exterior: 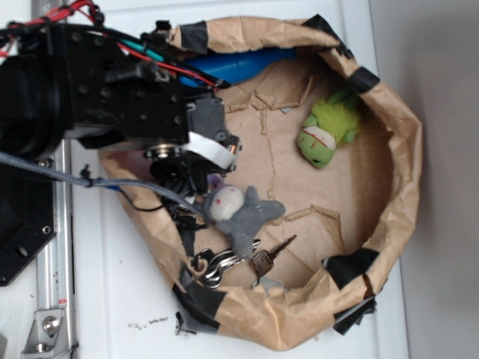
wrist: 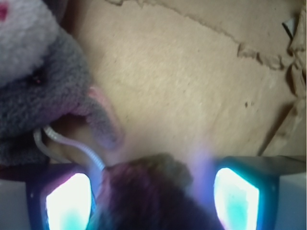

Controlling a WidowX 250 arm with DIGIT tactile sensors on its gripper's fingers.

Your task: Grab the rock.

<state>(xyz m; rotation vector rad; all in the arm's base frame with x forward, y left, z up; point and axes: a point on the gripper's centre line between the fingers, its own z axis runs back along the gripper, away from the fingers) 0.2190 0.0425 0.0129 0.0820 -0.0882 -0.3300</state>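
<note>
In the wrist view the rock (wrist: 156, 184), a dark, blurred, bumpy lump, lies on the brown paper floor between my two lit fingers. My gripper (wrist: 153, 196) is open around it. The left pad (wrist: 67, 201) is close beside the rock and the right pad (wrist: 237, 199) stands apart from it with a gap. In the exterior view my gripper (exterior: 196, 183) is low inside the paper basin, just left of the grey plush toy (exterior: 241, 209). The rock is hidden there under the arm.
The grey plush toy (wrist: 38, 86) lies at the upper left of the wrist view, with a thin white cord (wrist: 72, 146) under it. Keys on rings (exterior: 224, 262), a green plush toy (exterior: 325, 131) and a blue object (exterior: 247, 63) lie inside the brown paper wall (exterior: 397, 149).
</note>
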